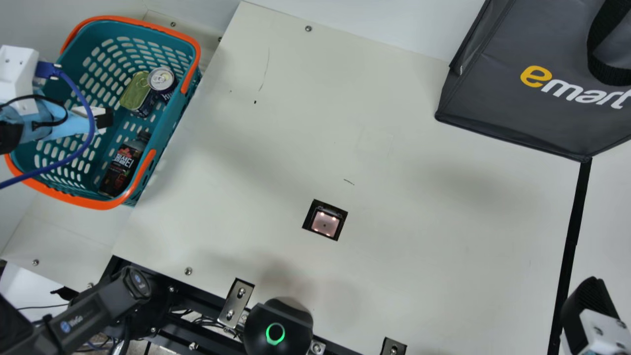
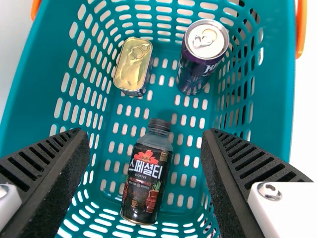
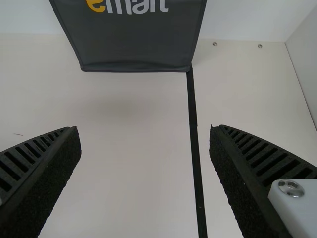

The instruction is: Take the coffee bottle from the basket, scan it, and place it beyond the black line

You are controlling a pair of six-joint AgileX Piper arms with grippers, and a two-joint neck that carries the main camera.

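My left gripper [image 1: 104,118] is over the teal basket [image 1: 170,129] at the main view's left. The dark coffee bottle [image 1: 122,166] lies in the basket, near its front right side. In the left wrist view my left gripper [image 2: 143,161] stands open, and the coffee bottle [image 2: 147,173] shows between its fingers, farther down and untouched. My right gripper [image 1: 586,308] is at the main view's lower right, by the black line [image 1: 572,236]; in the right wrist view the right gripper [image 3: 145,153] is open and holds nothing. The scanner window [image 1: 325,222] is set into the table.
A flat gold-lidded tin [image 1: 135,92] and a dark purple can [image 1: 162,81] share the basket, toward its back. A large dark grey bag [image 1: 532,118] stands at the back right, where the black line begins. A black device with a green ring [image 1: 278,328] sits at the front edge.
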